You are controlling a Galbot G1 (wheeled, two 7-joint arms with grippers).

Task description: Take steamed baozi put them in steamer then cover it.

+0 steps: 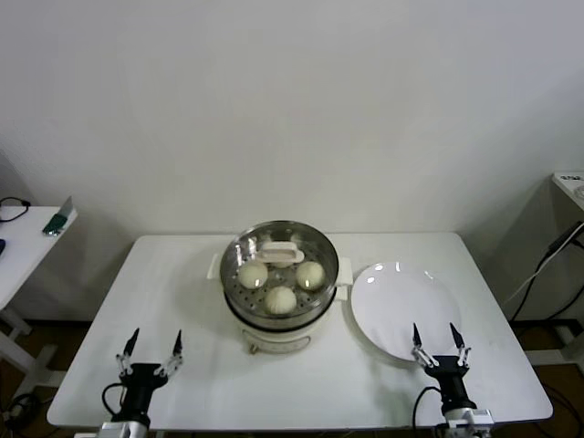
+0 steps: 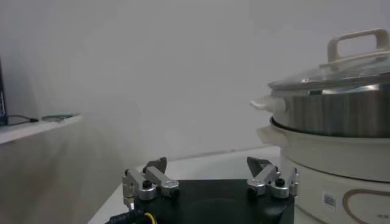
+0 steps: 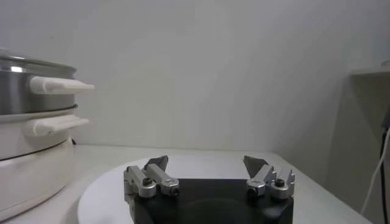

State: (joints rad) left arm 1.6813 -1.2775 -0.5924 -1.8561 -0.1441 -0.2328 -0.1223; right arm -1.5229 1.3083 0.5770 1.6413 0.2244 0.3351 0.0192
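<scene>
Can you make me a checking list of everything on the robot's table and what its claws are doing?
Surface: white table, bare around the pot and plate.
Steamer: steamer stands mid-table, its side handle sticking out.
Baozi: three baozi show through the glass; a fourth cannot be made out.
Cover: glass cover sits on the steamer, cream handle on top.
Clutter: white plate to the steamer's right, nothing on it.
Claws: left claw open, near the table's front left edge, holding nothing; right claw open, over the plate's front rim, holding nothing.
Cables: black cable at far right, off the table.
Surroundings: white wall; side table on the left with a small green item.
</scene>
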